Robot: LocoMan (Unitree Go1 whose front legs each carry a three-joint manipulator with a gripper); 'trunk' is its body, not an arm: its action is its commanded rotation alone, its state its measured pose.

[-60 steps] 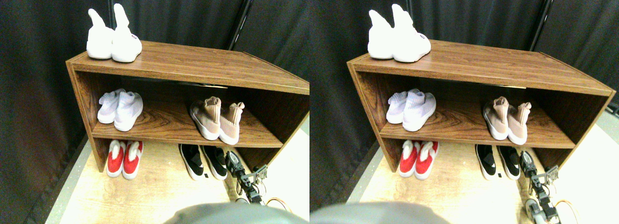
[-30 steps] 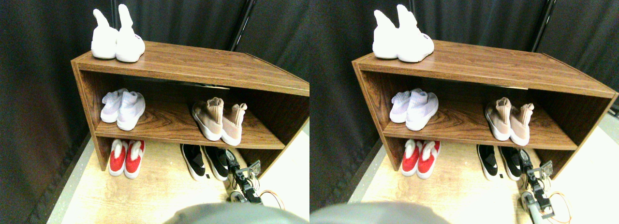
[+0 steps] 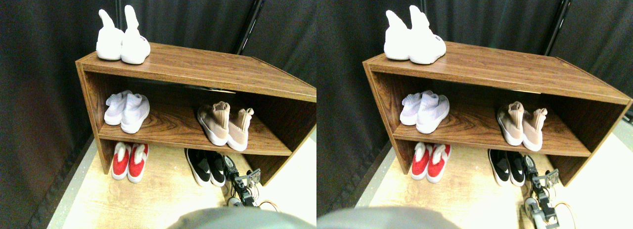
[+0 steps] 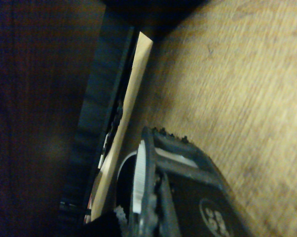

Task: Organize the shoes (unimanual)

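Two black shoes (image 3: 206, 165) sit on the floor (image 3: 148, 194) under the wooden shelf (image 3: 198, 70), the right gripper (image 3: 229, 163) beside the right-hand one; whether its fingers are apart is unclear. Tan shoes (image 3: 226, 125) rest on the middle shelf.

Right hand (image 3: 229, 163) jaws too small to read; wrist view dark, black shoes (image 3: 206, 167) partly hidden by shelf.

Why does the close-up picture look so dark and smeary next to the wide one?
Stereo pair view: bright and fairly sharp, though the white shoes on the rack glare to blank white, the floor is washed out, and the wide lens bends the rack's edges. Wrist view: dim and grainy, low near the floor, with the jaw frame close and soft.
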